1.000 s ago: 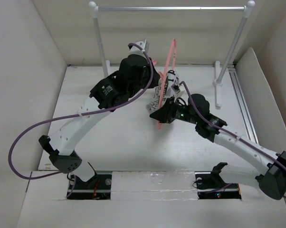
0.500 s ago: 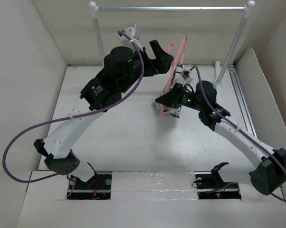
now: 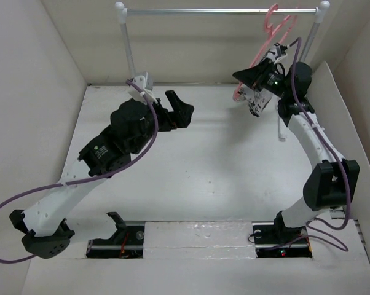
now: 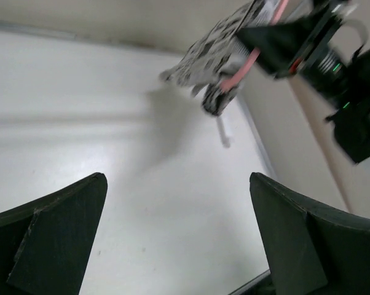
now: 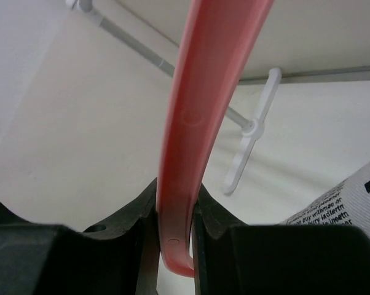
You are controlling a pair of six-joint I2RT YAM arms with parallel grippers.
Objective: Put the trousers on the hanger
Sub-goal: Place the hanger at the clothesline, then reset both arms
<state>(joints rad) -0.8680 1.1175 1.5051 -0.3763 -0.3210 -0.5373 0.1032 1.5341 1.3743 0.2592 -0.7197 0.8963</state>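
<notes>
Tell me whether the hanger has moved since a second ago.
Yes. The hanger has gone up and right, from well short of the rail to its right end, hook near the bar.

1. Light was bright, even and diffuse, coming from overhead.
2. Shadows on the table (image 3: pixel 203 178) were faint and soft-edged.
3. The left wrist view was smeared; the trousers (image 4: pixel 216 50) blurred, with a soft shadow beneath them.
4. The right wrist view showed the hanger (image 5: pixel 194 123) close and slightly soft.

Trousers (image 3: pixel 257 102) mostly behind the right pincer (image 3: pixel 245 77); hanger (image 5: pixel 194 123) past the right wrist view's top edge.
</notes>
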